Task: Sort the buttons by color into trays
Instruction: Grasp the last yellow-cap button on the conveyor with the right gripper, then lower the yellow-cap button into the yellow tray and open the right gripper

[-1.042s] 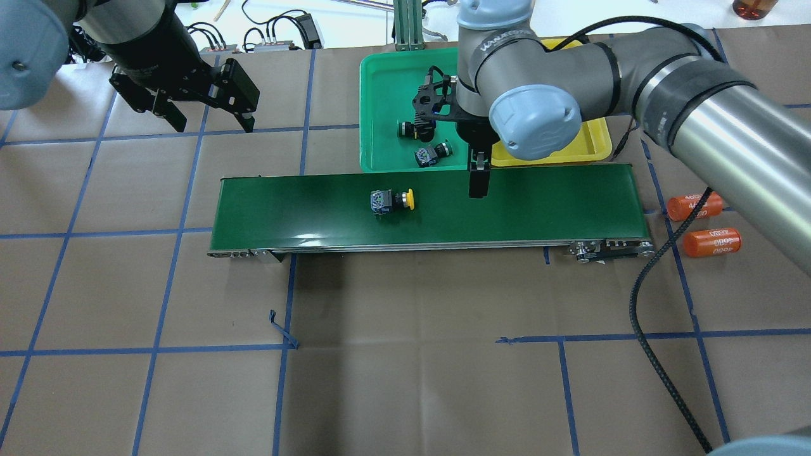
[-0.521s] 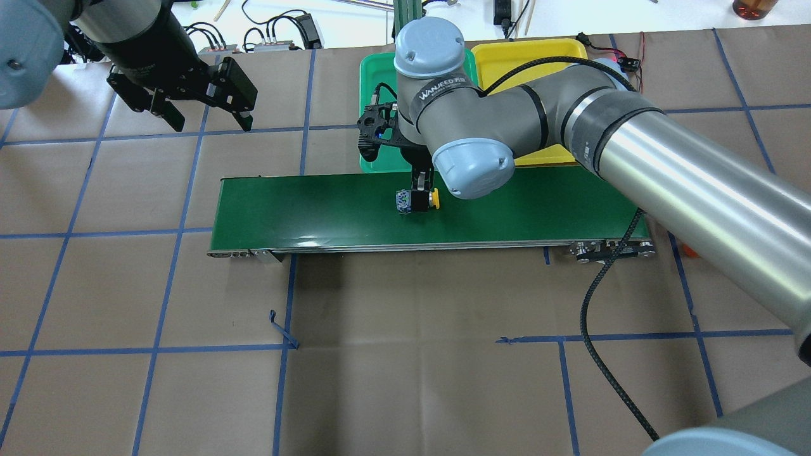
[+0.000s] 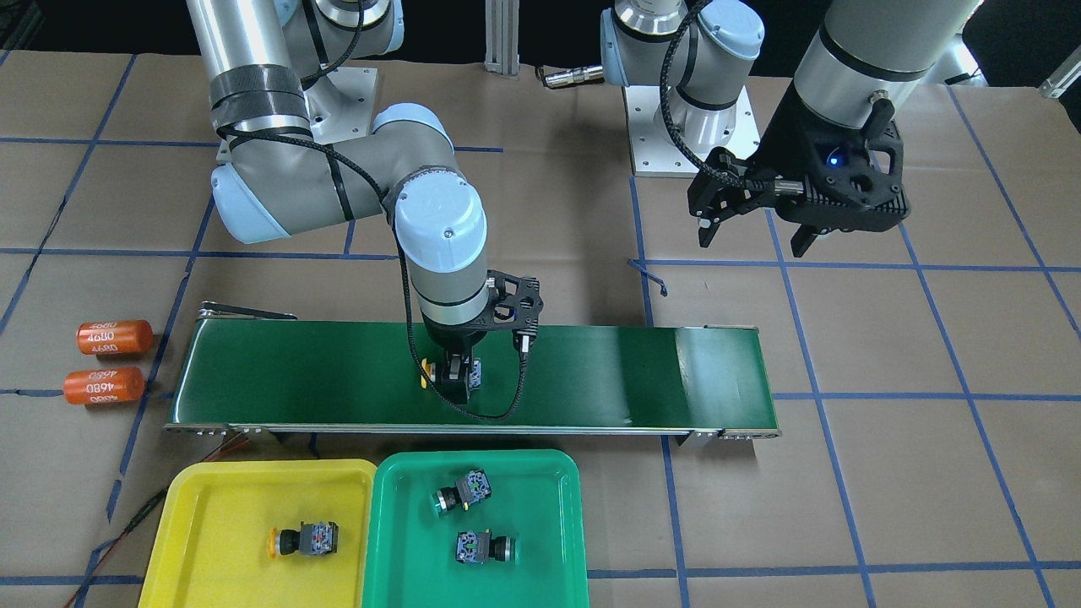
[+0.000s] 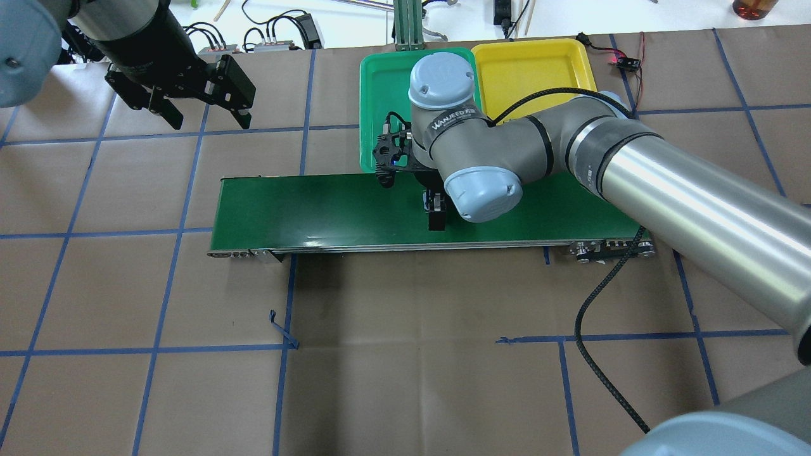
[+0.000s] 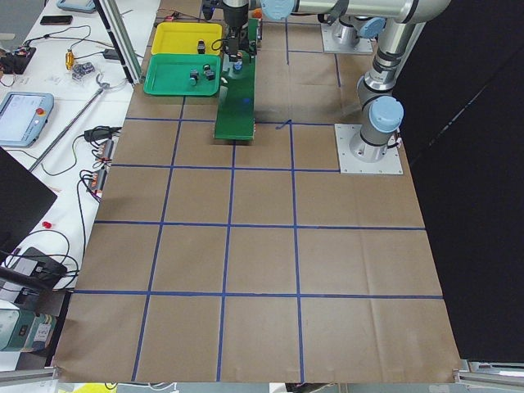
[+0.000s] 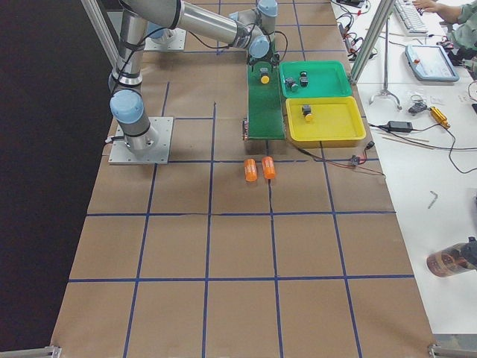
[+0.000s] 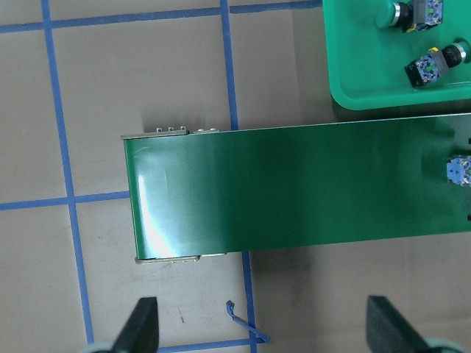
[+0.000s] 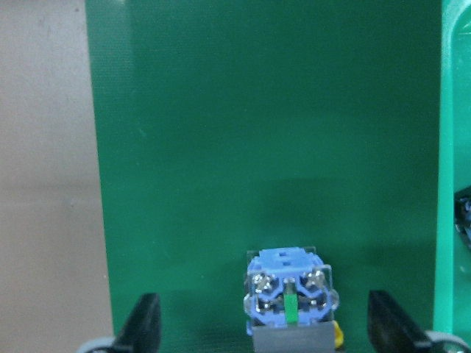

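Three of the four are sitting home: two green-capped buttons (image 3: 463,491) are lying in the green tray (image 3: 397,566), and one yellow-capped button (image 3: 306,539) is resting in the yellow tray (image 3: 211,507); the last yellow-capped button (image 8: 289,298) is lying on its side on the conveyor belt (image 3: 608,371), about midway across its width; the right gripper (image 3: 456,385) is hanging low over it, jaws spread and straddling the block body without pinching it, as the right wrist view is showing; so, by my reckoning, the grab, the lift and the drop into yellow are what is remaining. The left gripper (image 3: 752,243) is hovering over bare worktop (image 3: 887,380), jaws spread, holding nothing, well apart from the action. Room-wise: the two trays are sitting side by side, rims touching, just beyond the belt's edge; the carry is looking short, though likely skirting the green tray's corner; the yellow tray is offering bare floor around its lone button; the orange cylinders (image 3: 114,336) are lying off the belt's end, well apart.
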{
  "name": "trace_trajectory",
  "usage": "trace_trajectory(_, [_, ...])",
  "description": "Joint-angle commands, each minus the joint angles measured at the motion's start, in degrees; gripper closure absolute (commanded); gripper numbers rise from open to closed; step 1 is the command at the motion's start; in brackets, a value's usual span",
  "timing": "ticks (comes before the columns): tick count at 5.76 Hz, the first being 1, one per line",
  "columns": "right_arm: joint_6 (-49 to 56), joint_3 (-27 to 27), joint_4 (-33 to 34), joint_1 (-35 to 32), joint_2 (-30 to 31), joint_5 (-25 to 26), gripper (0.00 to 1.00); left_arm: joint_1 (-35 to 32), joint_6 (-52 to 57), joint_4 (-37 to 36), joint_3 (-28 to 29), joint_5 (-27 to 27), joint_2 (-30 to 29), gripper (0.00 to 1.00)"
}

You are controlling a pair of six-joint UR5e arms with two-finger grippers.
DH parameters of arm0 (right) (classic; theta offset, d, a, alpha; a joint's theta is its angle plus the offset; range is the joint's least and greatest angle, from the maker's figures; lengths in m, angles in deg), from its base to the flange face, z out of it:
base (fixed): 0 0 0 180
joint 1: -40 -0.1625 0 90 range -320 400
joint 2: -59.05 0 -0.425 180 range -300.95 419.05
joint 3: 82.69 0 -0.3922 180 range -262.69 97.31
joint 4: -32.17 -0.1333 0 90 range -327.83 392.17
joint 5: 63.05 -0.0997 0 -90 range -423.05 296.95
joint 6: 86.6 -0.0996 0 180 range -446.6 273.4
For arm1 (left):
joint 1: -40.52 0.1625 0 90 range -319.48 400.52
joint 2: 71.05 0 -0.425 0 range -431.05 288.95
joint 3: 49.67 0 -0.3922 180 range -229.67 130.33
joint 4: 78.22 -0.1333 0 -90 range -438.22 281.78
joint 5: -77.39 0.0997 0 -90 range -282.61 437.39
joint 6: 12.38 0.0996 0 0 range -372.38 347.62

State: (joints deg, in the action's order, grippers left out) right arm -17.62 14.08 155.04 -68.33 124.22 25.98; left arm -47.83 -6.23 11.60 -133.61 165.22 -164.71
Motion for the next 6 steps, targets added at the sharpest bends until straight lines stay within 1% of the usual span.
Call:
trace_trajectory(1, [1.50,2.19,1.23,3.80,0.48,1.23,0.00,0.02,0.00,-0.08,0.01,-0.03,0.06,0.02])
trace_trajectory(2, [2.46,2.20,1.05,5.13,1.61,1.93,0.05,-0.06,0.00,-0.26,0.01,-0.03,-0.28,0.02])
trace_trajectory(3, [2.65,2.63,0.10,6.53,2.32,2.03,0.31,0.02,0.00,-1.30,-0.43,0.14,-0.46,0.02])
trace_trajectory(4, [3.34,3.59,0.09,7.16,2.42,4.99,0.67,0.02,0.00,-1.40,-0.95,0.15,-0.03,0.02])
trace_trajectory(5, [5.26,3.60,0.00,7.51,2.42,5.80,0.79,0.11,0.00,-1.49,-1.13,0.23,0.15,0.02])
trace_trajectory(6, [6.59,3.69,0.00,8.82,2.68,5.81,0.88,0.11,-0.17,-1.49,-1.13,-0.03,0.24,0.02])
